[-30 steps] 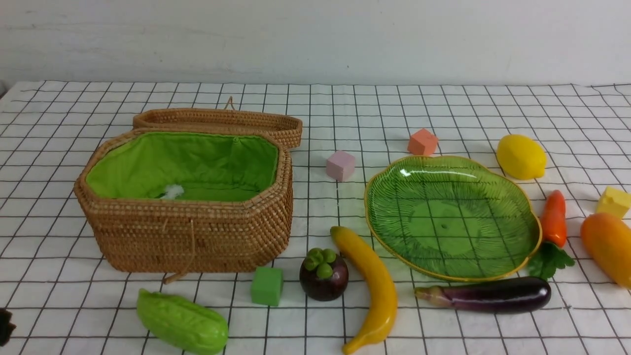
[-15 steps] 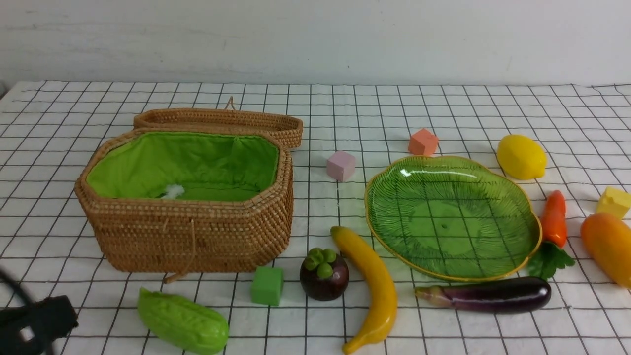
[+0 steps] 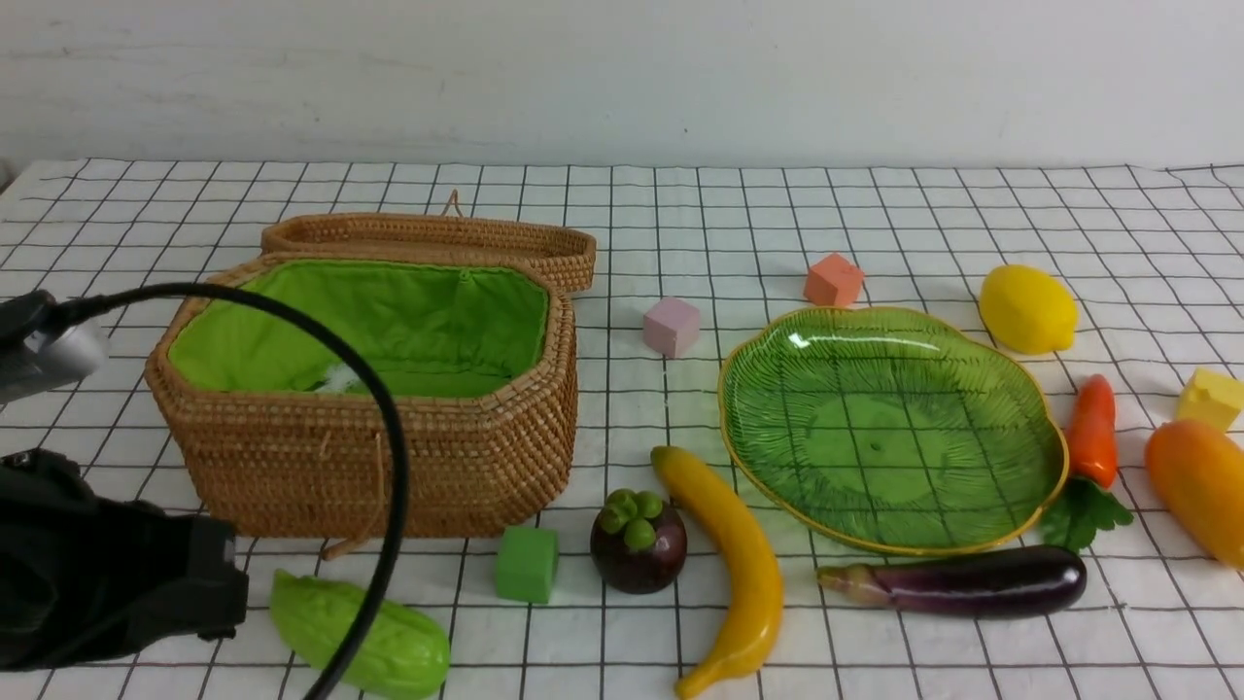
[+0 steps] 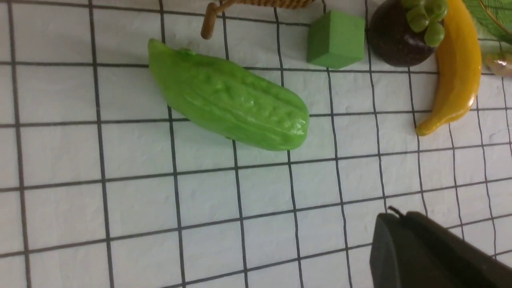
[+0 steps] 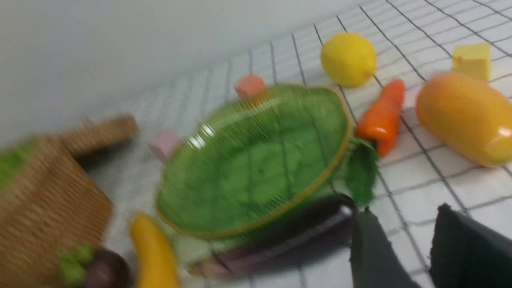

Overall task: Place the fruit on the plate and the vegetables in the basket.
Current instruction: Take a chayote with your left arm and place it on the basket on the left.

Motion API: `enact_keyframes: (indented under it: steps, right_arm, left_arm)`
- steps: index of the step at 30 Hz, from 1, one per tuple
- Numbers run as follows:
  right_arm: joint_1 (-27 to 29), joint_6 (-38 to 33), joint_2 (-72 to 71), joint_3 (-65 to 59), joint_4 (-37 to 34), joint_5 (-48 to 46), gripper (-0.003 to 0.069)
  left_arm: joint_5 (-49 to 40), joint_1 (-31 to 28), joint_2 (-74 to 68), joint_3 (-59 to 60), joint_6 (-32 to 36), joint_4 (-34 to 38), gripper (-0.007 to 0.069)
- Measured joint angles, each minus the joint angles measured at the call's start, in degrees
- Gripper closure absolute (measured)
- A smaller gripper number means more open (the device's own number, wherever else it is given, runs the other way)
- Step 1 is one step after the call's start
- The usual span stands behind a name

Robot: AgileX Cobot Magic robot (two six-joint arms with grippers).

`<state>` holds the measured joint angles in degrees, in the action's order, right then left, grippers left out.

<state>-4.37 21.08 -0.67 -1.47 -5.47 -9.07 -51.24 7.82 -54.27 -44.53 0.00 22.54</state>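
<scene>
Compared with one second earlier, the left arm (image 3: 107,574) has come much further into the front view from the near left corner. Its black cable (image 3: 393,457) now arches in front of the basket (image 3: 486,457), while the toys lie where they were. All of them are on the bench (image 3: 680,243), outside the plate (image 3: 875,437) and the basket. The bumpy green gourd (image 3: 360,637) lies in front of the basket, just beside the arm. The banana (image 3: 739,564), the mangosteen (image 3: 639,544) and the eggplant (image 3: 972,581) lie along the plate's near side. Only the left wrist view shows the left gripper (image 4: 400,240), which is pressed together, holds nothing and is apart from the gourd. Only the blurred right wrist view shows the right gripper (image 5: 416,248), whose fingers are spread with nothing between them, near the eggplant.
</scene>
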Motion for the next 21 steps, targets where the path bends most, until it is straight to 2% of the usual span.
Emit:
enact_keyframes:
  steps: [7, 8, 10, 11, 13, 15, 16, 17, 19, 20, 21]
  right_arm:
    - [0.0, 9.7, 0.0, 0.1, -5.3, 9.1, 0.0422]
    - [-0.1, 13.1, 0.0, 1.2, -6.5, 6.8, 0.0429]
    - [-0.6, 14.7, 0.4, 3.4, -6.5, 3.5, 0.0439]
    - [-2.3, 14.6, 2.3, 8.2, -6.3, -4.2, 0.0465]
    - [-5.9, 10.1, 7.0, 16.7, -5.6, -14.5, 0.0501]
    - [-8.2, 6.5, 10.1, 21.7, -5.3, -20.1, 0.0517]
    - [-12.6, -1.0, 16.1, 31.2, -5.3, -29.1, 0.0545]
    - [-13.1, -1.8, 16.8, 32.2, -5.3, -31.2, 0.0547]
    - [-19.2, -12.1, 24.9, 45.1, -6.4, -45.1, 0.0569]
    - [-20.0, -13.5, 25.4, 46.9, -6.5, -46.0, 0.057]
    - [-23.0, -18.4, 29.8, 53.1, -7.8, -54.1, 0.0575]
  left_arm:
    - [6.1, 0.0, -0.2, -0.1, 0.0, -1.3, 0.0637]
    - [7.7, 0.0, -0.2, -0.1, 0.0, -0.3, 0.0637]
    - [8.9, 0.0, -0.2, -0.1, 0.0, 0.9, 0.0637]
    - [9.9, 0.0, -0.6, -0.1, 1.1, 2.4, 0.0637]
    - [9.4, 0.0, -1.5, -0.5, 4.4, 3.0, 0.0637]
    - [8.4, 0.0, -2.3, -1.0, 7.3, 3.2, 0.0637]
    - [4.8, 0.0, -4.4, -2.4, 13.8, 3.2, 0.0637]
    - [4.8, 0.0, -4.4, -2.6, 14.5, 3.2, 0.0637]
    - [-1.3, 0.1, -7.1, -5.4, 24.4, 4.5, 0.0637]
    - [-2.2, 0.2, -7.4, -5.6, 25.0, 4.6, 0.0637]
    - [-5.6, 2.1, -8.3, -7.3, 30.9, 5.0, 0.0637]
